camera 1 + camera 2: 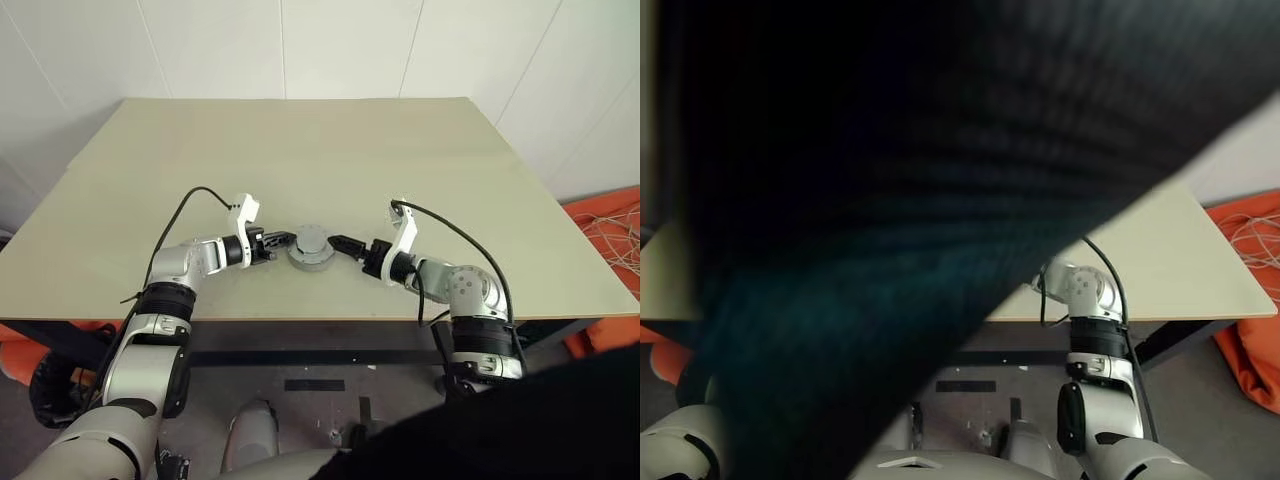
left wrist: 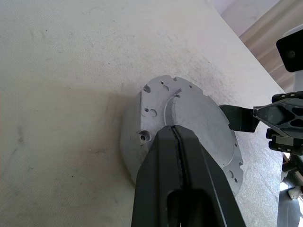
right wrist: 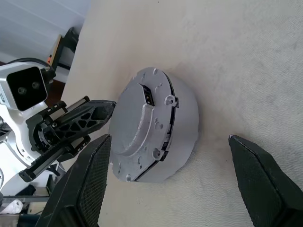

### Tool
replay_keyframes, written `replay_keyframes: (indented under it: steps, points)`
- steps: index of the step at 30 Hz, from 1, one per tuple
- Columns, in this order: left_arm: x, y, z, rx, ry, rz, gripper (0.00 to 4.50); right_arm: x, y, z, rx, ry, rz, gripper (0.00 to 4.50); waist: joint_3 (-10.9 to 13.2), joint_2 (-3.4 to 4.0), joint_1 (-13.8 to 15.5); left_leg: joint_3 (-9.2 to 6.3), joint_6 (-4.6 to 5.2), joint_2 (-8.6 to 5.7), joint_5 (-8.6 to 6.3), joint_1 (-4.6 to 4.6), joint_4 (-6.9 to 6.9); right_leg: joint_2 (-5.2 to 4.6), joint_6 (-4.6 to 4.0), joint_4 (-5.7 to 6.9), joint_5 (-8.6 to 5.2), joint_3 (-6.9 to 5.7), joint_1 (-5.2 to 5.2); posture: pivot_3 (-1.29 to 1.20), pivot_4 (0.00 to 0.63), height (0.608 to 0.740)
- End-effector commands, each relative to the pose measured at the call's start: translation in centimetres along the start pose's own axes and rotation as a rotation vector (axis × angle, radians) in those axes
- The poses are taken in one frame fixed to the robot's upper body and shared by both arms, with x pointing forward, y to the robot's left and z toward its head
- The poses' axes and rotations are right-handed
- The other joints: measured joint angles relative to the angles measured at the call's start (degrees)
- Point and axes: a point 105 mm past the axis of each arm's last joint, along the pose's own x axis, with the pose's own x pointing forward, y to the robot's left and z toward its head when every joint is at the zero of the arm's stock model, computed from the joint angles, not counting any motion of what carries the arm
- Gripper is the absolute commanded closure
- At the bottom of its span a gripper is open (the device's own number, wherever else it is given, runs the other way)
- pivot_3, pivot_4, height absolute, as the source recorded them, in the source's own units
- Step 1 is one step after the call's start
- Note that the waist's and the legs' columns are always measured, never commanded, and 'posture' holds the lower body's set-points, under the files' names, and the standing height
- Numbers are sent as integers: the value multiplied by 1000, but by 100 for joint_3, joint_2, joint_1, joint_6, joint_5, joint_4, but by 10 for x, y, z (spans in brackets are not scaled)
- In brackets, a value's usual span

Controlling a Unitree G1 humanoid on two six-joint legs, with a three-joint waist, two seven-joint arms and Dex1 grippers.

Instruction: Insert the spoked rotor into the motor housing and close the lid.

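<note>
White walls are standing behind a pale beige table; orange fabric and loose cables are lying on the floor off its right edge.

Left gripper is sitting near the table's front edge with its two black fingers pressed flat together, nothing between them — their tips are lying over the top face of the lid, and from the wrist view I cannot tell whether they are touching it.

Just right of that gripper, the motor housing is resting on the table with the lid seated on it, silver domed face up. The seam between the two is showing as a thin dark line around the rim. The spoked rotor is inside or out of sight; cannot tell.

Right gripper is pointing at the assembly from the other side, fingers spread wide and empty — the housing is sitting between them in the wrist view, clear of the right finger, its edge right at the left one's tip.

A dark blurred mass is covering most of the right eye view.
</note>
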Motion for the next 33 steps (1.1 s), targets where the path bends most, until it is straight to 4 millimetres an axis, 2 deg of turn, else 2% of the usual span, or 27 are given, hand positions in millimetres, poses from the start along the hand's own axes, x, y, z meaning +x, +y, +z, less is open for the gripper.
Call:
replay_keyframes:
  steps: [1,8,21,26,33]
  points:
    - [-1,-3,4,22,0,-6,4500,3,13,6,-13,-37,40,40,0,0,-1,0,-1,0,0,1,0,0,0,1,0,0,0,0,0,740]
    - [-1,-2,4,25,-2,-3,4500,22,30,-2,5,-13,93,40,0,0,-11,-1,-2,1,1,1,0,0,0,2,0,0,0,0,0,740]
    - [-3,0,6,33,-6,9,4500,43,60,1,23,-19,192,40,0,0,-31,-1,-6,7,4,-3,0,7,0,6,0,0,-8,0,0,740]
    - [-3,0,7,37,-7,13,4500,45,65,1,38,-22,210,40,0,0,-25,-1,-6,7,4,-17,1,8,0,5,1,-1,-21,0,0,740]
    - [-2,1,7,41,-10,17,4500,43,60,1,41,-22,201,40,0,0,-25,-1,-8,9,5,-23,1,10,0,8,1,-1,-31,0,0,740]
